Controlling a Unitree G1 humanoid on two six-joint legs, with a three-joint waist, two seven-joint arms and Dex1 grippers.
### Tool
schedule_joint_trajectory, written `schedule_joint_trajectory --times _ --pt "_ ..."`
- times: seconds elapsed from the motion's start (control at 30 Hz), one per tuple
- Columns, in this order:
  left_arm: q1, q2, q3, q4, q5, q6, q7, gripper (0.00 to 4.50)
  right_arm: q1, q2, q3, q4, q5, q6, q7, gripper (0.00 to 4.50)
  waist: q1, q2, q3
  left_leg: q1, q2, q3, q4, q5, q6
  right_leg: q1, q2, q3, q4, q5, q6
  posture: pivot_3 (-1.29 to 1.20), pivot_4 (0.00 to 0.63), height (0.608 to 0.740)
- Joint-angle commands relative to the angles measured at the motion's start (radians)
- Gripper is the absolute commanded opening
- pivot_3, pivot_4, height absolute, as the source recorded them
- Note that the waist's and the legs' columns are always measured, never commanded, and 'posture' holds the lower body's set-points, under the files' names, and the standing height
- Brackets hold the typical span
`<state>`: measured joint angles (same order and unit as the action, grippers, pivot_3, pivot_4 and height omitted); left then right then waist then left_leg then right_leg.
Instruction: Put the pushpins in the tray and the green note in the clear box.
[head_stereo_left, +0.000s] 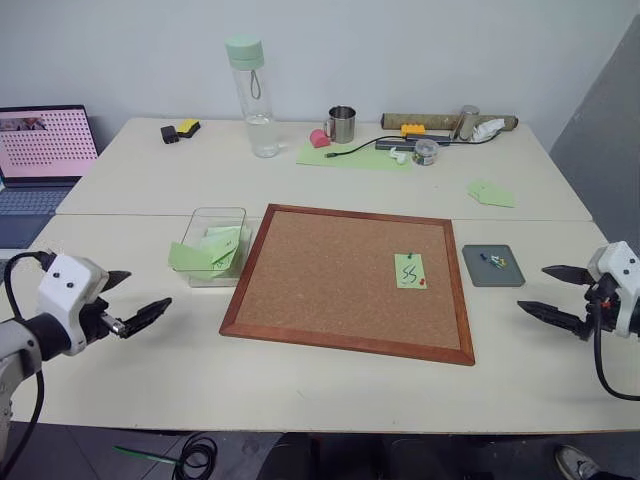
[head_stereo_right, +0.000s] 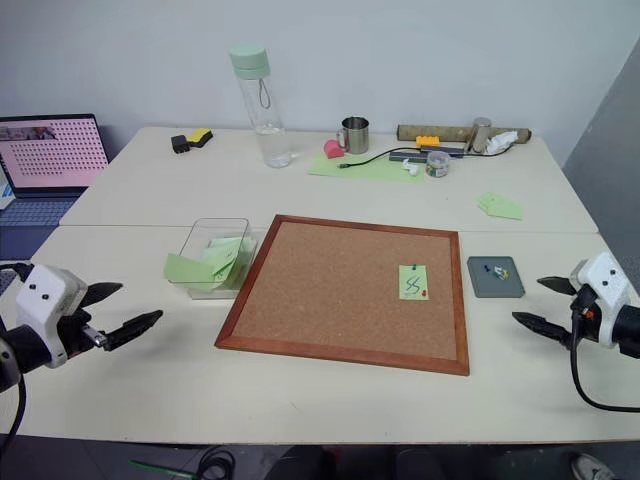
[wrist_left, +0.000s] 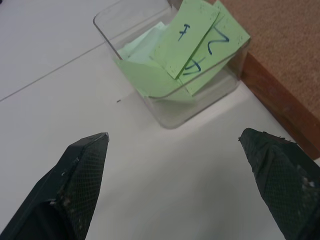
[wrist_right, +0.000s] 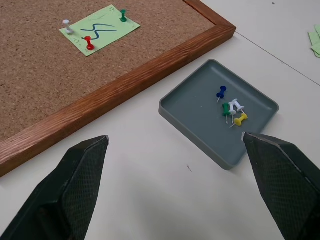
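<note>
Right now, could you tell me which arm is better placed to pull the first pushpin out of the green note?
The right. Its open right gripper hovers beside the tray, on the side of the cork board where the green note is pinned. The left gripper hangs by the clear box.

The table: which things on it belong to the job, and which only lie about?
For the job:
- light green paper note with pushpins
- dark grey flat tray
- clear plastic box

Lying about:
- clear water bottle
- steel mug
- laptop

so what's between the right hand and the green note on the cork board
In the left eye view, the dark grey tray with pushpins in it lies between the right hand and the green note, then the cork board's wooden frame.
</note>
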<state>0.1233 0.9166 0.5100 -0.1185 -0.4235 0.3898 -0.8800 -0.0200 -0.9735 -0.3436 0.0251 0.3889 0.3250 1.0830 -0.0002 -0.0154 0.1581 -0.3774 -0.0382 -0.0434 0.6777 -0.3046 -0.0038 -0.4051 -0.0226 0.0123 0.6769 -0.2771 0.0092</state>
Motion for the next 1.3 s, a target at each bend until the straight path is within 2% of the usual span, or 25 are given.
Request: schedule_joint_trajectory --times 0.03,0.17,0.3,0.5,0.67,0.83,1.0,1.3 --pt "-0.037 0.012 0.004 -0.061 -0.04 0.025 -0.018 3.93 0.003 -0.002 -0.038 -0.067 0.029 0.018 -0.011 4.5 0.0 0.0 0.0 0.0 0.0 0.0 0.0 0.0 0.0 0.0 0.0 0.0 0.0 0.0 0.0 0.0 0.15 0.74" --pt "-0.084 0.018 -0.045 -0.136 -0.083 0.074 -0.039 3.15 0.022 -0.009 -0.045 -0.124 0.049 0.043 -0.005 4.5 0.001 0.0 0.0 0.0 0.0 0.0 0.0 0.0 0.0 0.0 0.0 0.0 0.0 0.0 0.0 0.0 0.15 0.74" --pt "-0.188 -0.011 -0.189 -0.208 -0.084 0.116 -0.025 2.26 0.018 -0.01 -0.024 -0.221 0.064 0.075 -0.015 4.5 0.006 0.0 0.0 -0.001 0.0 -0.001 0.001 0.0 0.0 0.0 0.0 -0.001 0.0 0.0 0.0 0.0 0.15 0.74" --pt "-0.346 -0.144 -0.446 -0.212 -0.02 0.117 0.009 1.01 -0.059 0.029 0.061 -0.302 0.085 0.142 -0.062 4.5 0.004 -0.001 0.0 -0.001 0.0 -0.001 0.001 0.0 0.0 0.0 0.001 -0.001 0.001 0.0 0.0 0.0 0.15 0.74" --pt "-0.418 -0.305 -0.596 -0.082 0.037 0.074 0.025 0.02 -0.183 0.138 0.176 -0.29 0.065 0.19 -0.155 4.5 0.0 -0.001 0.0 0.0 0.0 0.0 0.002 0.0 0.0 0.0 0.001 0.0 0.002 0.0 0.0 0.0 0.15 0.74" --pt "-0.483 -0.457 -0.692 0.122 0.155 -0.084 0.071 0.02 -0.331 0.257 0.303 -0.172 -0.031 0.167 -0.247 4.5 0.001 -0.002 0.001 -0.001 -0.001 -0.001 0.002 0.0 -0.001 0.0 0.001 0.0 0.002 0.0 0.0 0.0 0.15 0.74" --pt "-0.509 -0.528 -0.729 0.276 0.232 -0.189 0.085 0.02 -0.446 0.323 0.392 -0.023 -0.115 0.11 -0.253 4.5 0.001 -0.002 0.0 -0.002 -0.001 -0.001 0.003 0.001 -0.001 -0.001 0.001 -0.001 0.002 0.0 0.001 0.0 0.15 0.74" --pt "-0.479 -0.545 -0.737 0.328 0.273 -0.213 0.076 0.02 -0.59 0.428 0.459 0.282 -0.244 -0.055 -0.284 4.5 0.002 -0.001 -0.001 -0.001 -0.002 -0.001 0.003 0.001 -0.001 -0.001 0.001 -0.001 0.003 0.0 0.001 0.0 0.15 0.74"
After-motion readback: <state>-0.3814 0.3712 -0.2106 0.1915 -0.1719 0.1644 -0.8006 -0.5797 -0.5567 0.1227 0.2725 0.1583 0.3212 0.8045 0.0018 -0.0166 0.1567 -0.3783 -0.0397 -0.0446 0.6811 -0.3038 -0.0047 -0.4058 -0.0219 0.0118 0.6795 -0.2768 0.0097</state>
